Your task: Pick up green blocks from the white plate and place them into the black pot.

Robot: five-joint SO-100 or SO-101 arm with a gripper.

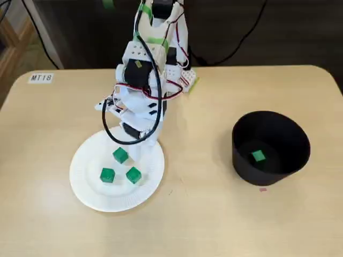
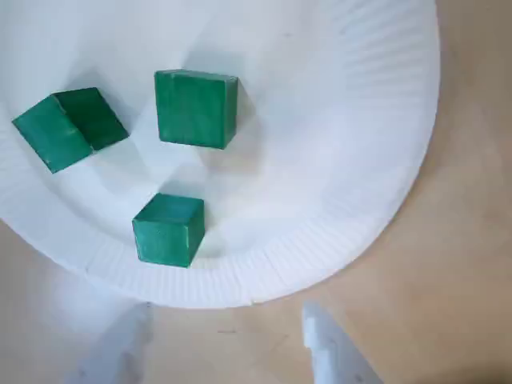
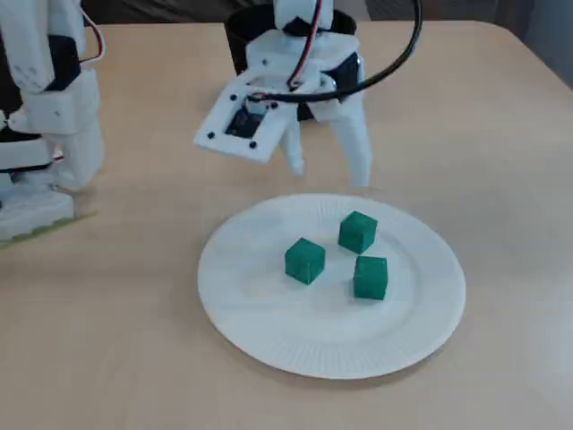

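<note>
Three green blocks lie on the white plate (image 1: 86, 187): one (image 1: 120, 155) nearest the arm, two (image 1: 107, 175) (image 1: 133, 175) closer to the front. My gripper (image 1: 138, 150) hovers over the plate's far rim, open and empty. In the wrist view the blocks (image 2: 196, 108) (image 2: 68, 128) (image 2: 168, 230) sit ahead of my fingertips (image 2: 332, 352), which are off the plate's edge (image 2: 360, 160). The other fixed view shows the gripper (image 3: 329, 176) just behind the plate (image 3: 269, 331), above the table. The black pot (image 1: 246, 166) stands at the right with one green block (image 1: 258, 156) inside.
The arm's base and cables rise at the back of the table in a fixed view. A label reading MT18 (image 1: 40, 78) is stuck at the back left corner. In the other fixed view my arm's white base (image 3: 49, 98) stands at the left, and the pot (image 3: 237, 45) is behind my arm.
</note>
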